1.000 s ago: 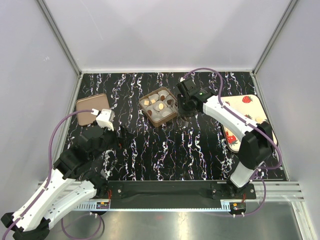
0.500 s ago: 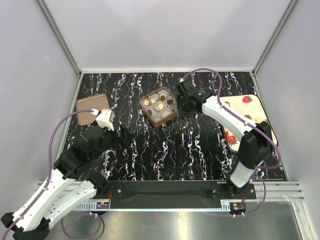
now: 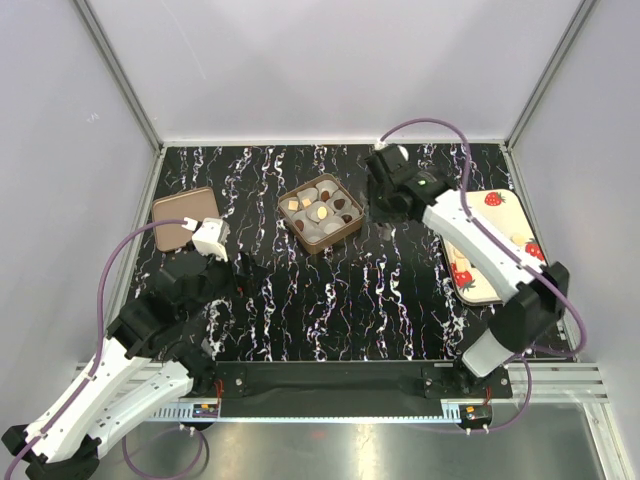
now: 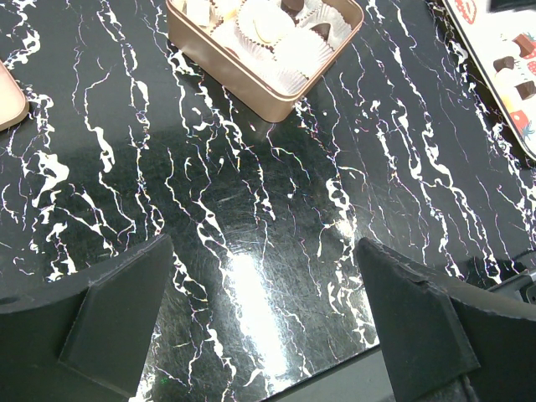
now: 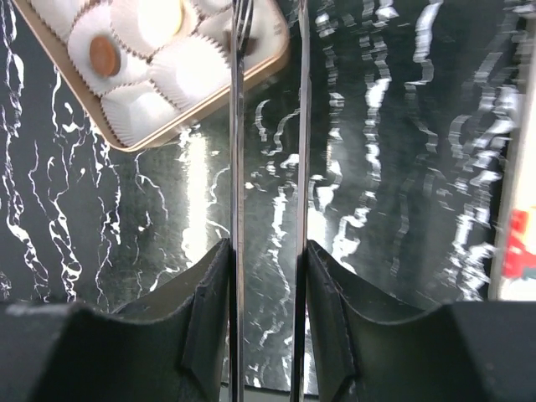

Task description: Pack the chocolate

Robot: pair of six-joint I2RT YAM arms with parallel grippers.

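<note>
Right tool (image 5: 269,33): two thin metal blades (image 5: 237,167) run side by side with a slim gap. The table (image 3: 380,300) shows between them and nothing is pinched in the stretch in view, so it's open, only just.
Right tool's spot: it hangs over the table just off the right corner of the box (image 4: 239,79), between box and tray (image 3: 505,215).
Left tool (image 4: 264,243): fingers (image 4: 117,318) spread wide with nothing between them, high over the near-left table, well apart from the box.
Chocolate (image 5: 105,56): a round brown piece sits in a white paper cup (image 5: 201,71) inside the box. The overhead view shows more in there: a tan square, a pale round one, a few dark ones.
More on the tray: a couple of dark pieces (image 4: 509,64) lie there.
Box: golden-brown, square, lined with paper cups, mid-table toward the back.
Tray: pale with red strawberry prints, at the table's right edge, partly under the right arm (image 3: 470,235).
Lid (image 3: 183,217): flat and brown, far left, apart from the box.
Table: black with white veining.
</note>
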